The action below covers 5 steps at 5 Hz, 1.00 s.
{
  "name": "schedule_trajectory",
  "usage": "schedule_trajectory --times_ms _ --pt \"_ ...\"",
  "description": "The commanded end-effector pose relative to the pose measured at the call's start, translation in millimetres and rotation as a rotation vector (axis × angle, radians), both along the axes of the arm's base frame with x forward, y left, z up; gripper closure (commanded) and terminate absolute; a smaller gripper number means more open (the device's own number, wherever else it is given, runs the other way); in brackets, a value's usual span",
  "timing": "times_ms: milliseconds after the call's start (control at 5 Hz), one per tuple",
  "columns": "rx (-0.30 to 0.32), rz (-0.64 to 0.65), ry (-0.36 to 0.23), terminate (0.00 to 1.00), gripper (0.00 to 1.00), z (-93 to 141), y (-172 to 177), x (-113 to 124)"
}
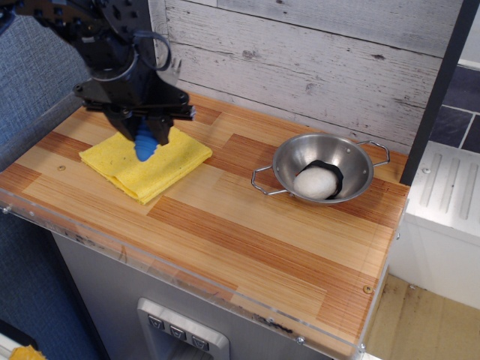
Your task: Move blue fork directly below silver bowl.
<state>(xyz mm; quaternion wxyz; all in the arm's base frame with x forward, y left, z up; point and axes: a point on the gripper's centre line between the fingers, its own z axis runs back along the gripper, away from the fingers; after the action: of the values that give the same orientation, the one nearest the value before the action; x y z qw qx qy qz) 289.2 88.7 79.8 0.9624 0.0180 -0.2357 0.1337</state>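
My black gripper point(147, 135) is at the back left, lifted above the yellow cloth point(146, 161). It is shut on the blue fork point(144, 144), whose ribbed blue handle hangs down between the fingers; the silver head shows behind the gripper, tines up. The silver bowl point(358, 161) stands at the right on the wooden counter, well apart from the gripper. It holds a white rounded object point(315, 183) on something black.
The wooden counter point(225, 225) has a clear plastic front edge. A white plank wall point(300, 60) runs behind it. A dark post point(435, 90) stands right of the bowl. Blue fabric point(30, 75) is at the left.
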Motion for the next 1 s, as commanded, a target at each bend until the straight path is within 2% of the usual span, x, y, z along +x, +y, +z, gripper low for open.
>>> schedule_trajectory --times_ms 0,200,400,600,800 --pt "-0.048 0.161 -0.165 0.00 1.00 22 -55 -9" --pt "-0.108 0.267 -0.208 0.00 1.00 26 -104 1" --pt "-0.156 0.389 -0.221 0.00 1.00 30 -151 13" --pt "-0.217 0.540 -0.227 0.00 1.00 28 -193 22" --pt "-0.295 0.685 -0.216 0.00 1.00 21 -218 24"
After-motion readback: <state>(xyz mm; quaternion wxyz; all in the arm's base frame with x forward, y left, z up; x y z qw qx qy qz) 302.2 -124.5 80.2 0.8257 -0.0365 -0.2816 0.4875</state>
